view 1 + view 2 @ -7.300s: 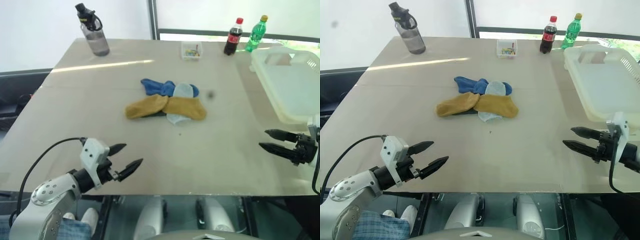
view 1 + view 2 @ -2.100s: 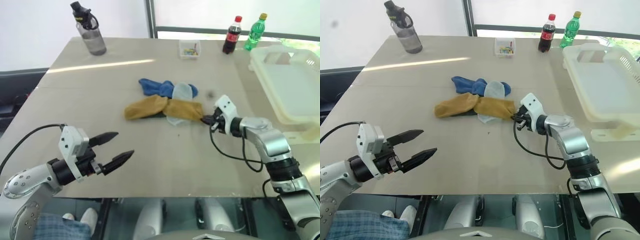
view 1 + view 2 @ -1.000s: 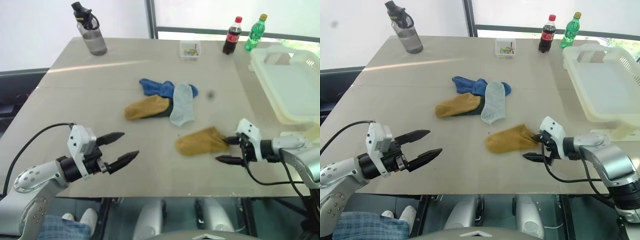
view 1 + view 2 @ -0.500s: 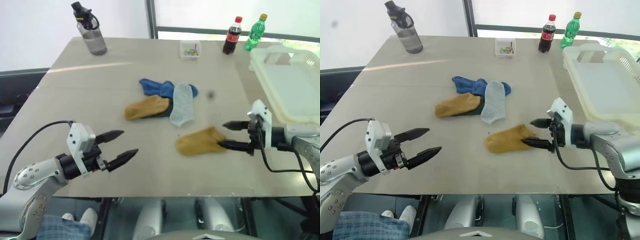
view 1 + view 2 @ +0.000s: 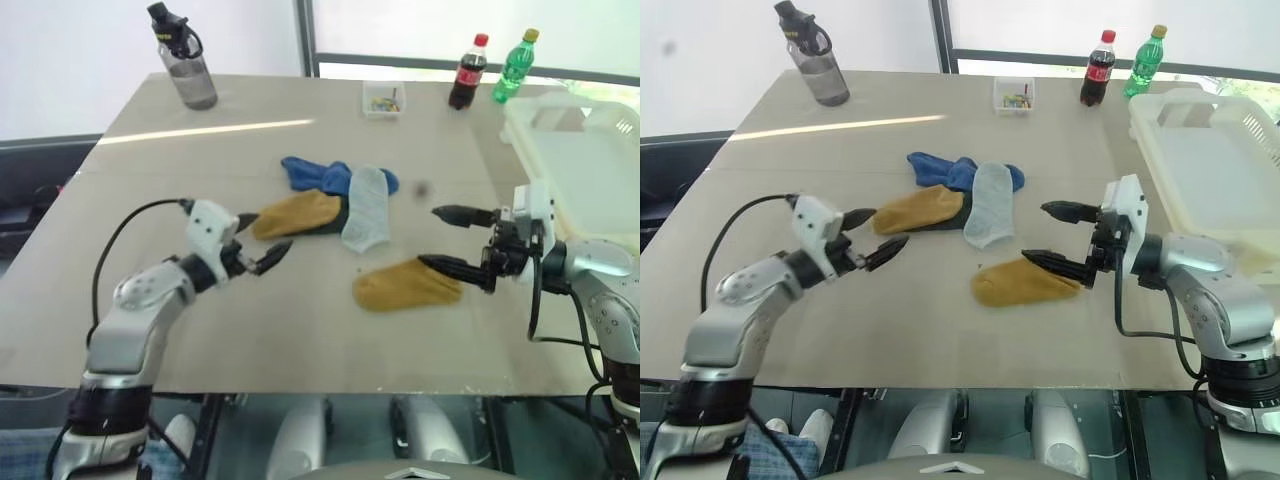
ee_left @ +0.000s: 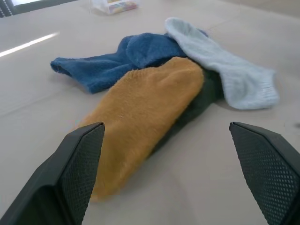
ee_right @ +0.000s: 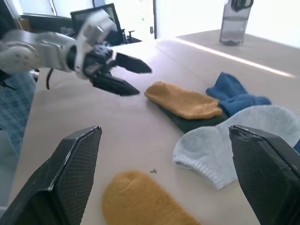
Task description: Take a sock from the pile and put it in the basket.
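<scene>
A mustard-yellow sock (image 5: 405, 287) lies flat by itself on the table, toward the front and right of the pile (image 5: 335, 200). My right gripper (image 5: 428, 236) hovers open well above the sock's right end, pointing left, with nothing between its fingers. The pile holds a second mustard sock (image 5: 295, 213), a blue one (image 5: 315, 172), a light grey one (image 5: 367, 205) and a dark green one (image 6: 201, 98). My left gripper (image 5: 270, 235) is open, close to the near end of the pile's mustard sock (image 6: 140, 108). The white basket (image 5: 520, 140) stands at the table's right edge.
Along the far edge stand a grey water bottle (image 5: 185, 65), a small clear box (image 5: 383, 100), a cola bottle (image 5: 465, 75) and a green bottle (image 5: 512, 68). The table's front edge runs beneath both arms.
My left gripper has reached forward to the near end of the pile's mustard sock. My right gripper has lifted off the table, still open. The loose mustard sock has come out of the pile.
</scene>
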Controlling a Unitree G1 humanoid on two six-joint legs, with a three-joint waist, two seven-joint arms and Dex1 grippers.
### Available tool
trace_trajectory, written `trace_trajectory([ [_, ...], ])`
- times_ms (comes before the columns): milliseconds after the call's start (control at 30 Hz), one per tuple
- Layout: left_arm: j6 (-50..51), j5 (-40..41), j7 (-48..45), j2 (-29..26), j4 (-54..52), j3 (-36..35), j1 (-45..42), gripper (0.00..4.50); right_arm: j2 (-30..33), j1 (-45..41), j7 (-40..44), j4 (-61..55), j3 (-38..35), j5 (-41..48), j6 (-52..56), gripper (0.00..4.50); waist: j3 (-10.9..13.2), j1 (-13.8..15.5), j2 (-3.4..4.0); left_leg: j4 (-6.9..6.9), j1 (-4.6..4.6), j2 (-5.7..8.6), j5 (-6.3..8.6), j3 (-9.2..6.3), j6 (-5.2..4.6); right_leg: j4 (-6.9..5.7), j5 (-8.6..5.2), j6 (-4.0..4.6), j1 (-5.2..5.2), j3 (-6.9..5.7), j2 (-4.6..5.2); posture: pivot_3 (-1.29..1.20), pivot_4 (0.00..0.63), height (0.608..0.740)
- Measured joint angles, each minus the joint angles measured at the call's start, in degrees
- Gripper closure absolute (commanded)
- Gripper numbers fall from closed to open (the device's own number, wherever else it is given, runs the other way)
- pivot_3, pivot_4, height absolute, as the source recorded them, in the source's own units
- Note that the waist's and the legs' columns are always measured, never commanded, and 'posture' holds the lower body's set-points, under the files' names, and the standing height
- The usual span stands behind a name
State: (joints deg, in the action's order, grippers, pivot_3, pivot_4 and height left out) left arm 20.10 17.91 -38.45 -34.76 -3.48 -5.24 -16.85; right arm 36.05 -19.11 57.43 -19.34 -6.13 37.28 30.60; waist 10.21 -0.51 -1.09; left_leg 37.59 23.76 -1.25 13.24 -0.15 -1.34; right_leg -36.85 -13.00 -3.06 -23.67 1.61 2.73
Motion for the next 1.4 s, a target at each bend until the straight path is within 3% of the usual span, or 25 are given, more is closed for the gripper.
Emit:
trace_trajectory([
  [267, -5.64, -6.07, -0.85, 6.23, 16.31, 6.32, -12.03, 0.00, -0.05, 0.22, -3.33, -2.84, -0.39, 0.92, 0.09, 0.05, 0.00, 0.08, -0.01, 0.00, 0.04, 0.03, 0.00, -0.05, 0.00, -0.01, 0.01, -0.01, 0.01, -0.03, 0.02, 0.00, 0.150, 0.740],
  [533, -5.67, -7.27, -1.39, 11.55, 21.00, 8.25, -17.87, 0.00, 0.10, 2.02, -5.90, -4.89, -0.85, 1.19, 0.47, 0.05, 0.00, 0.00, -0.01, 0.01, 0.04, 0.03, 0.00, -0.07, 0.00, -0.04, 0.01, -0.01, 0.01, -0.03, 0.02, 0.00, 0.150, 0.740],
  [767, -3.90, -7.84, -1.12, 13.00, 22.24, 8.32, -18.15, 0.00, 0.93, 2.89, -6.83, -5.72, -1.26, 1.71, 0.48, 0.05, 0.00, -0.12, -0.01, 0.05, 0.03, 0.03, 0.00, -0.09, -0.01, -0.09, 0.01, -0.01, 0.01, -0.04, 0.01, 0.00, 0.150, 0.740],
  [800, -3.48, -7.85, -1.13, 13.11, 22.24, 8.32, -18.13, 0.55, 0.96, 2.95, -6.87, -5.72, -1.26, 1.74, 0.48, 0.00, 0.00, -0.11, -0.01, 0.07, 0.04, 0.03, 0.00, -0.09, -0.01, -0.10, 0.01, -0.01, 0.01, -0.04, 0.01, 0.00, 0.150, 0.740],
  [833, -3.19, -7.87, -1.13, 13.22, 22.24, 8.32, -18.08, 0.79, 1.01, 2.95, -6.89, -5.72, -1.26, 1.75, 0.47, 0.00, 0.00, -0.10, -0.01, 0.09, 0.04, 0.03, 0.00, -0.08, -0.01, -0.10, 0.01, -0.01, 0.02, -0.03, 0.01, 0.00, 0.150, 0.740],
  [1033, -2.96, -8.27, -0.65, 13.86, 22.24, 8.28, -17.77, 3.96, 1.08, 2.95, -6.87, -5.71, -1.26, 1.76, 0.43, 0.00, 0.00, -0.09, -0.01, 0.13, 0.04, 0.03, 0.00, -0.10, -0.01, -0.14, 0.01, -0.02, 0.02, -0.03, 0.01, 0.00, 0.150, 0.740],
  [1067, -2.96, -8.31, -0.60, 13.87, 22.24, 8.27, -17.77, 4.27, 1.09, 2.95, -6.87, -5.71, -1.26, 1.76, 0.43, 0.00, 0.00, -0.09, -0.01, 0.13, 0.04, 0.04, 0.00, -0.10, -0.01, -0.14, 0.01, -0.02, 0.02, -0.03, 0.01, 0.00, 0.150, 0.740],
  [1100, -2.96, -8.41, -0.55, 13.88, 22.24, 8.26, -17.77, 4.49, 1.09, 2.95, -6.85, -5.71, -1.26, 1.75, 0.42, 0.00, 0.00, -0.09, -0.01, 0.14, 0.04, 0.03, 0.00, -0.09, -0.01, -0.15, 0.01, -0.02, 0.02, -0.03, 0.01, 0.00, 0.150, 0.740],
  [1400, -0.37, -7.92, -0.50, 14.43, 16.39, 8.20, -13.84, 4.49, 1.13, 3.25, -6.59, -5.67, -1.26, 1.67, 0.18, 0.00, 0.00, -0.09, -0.01, 0.17, 0.04, 0.03, 0.00, -0.10, 0.00, -0.17, 0.01, -0.01, 0.02, -0.03, 0.02, 0.00, 0.150, 0.740],
])
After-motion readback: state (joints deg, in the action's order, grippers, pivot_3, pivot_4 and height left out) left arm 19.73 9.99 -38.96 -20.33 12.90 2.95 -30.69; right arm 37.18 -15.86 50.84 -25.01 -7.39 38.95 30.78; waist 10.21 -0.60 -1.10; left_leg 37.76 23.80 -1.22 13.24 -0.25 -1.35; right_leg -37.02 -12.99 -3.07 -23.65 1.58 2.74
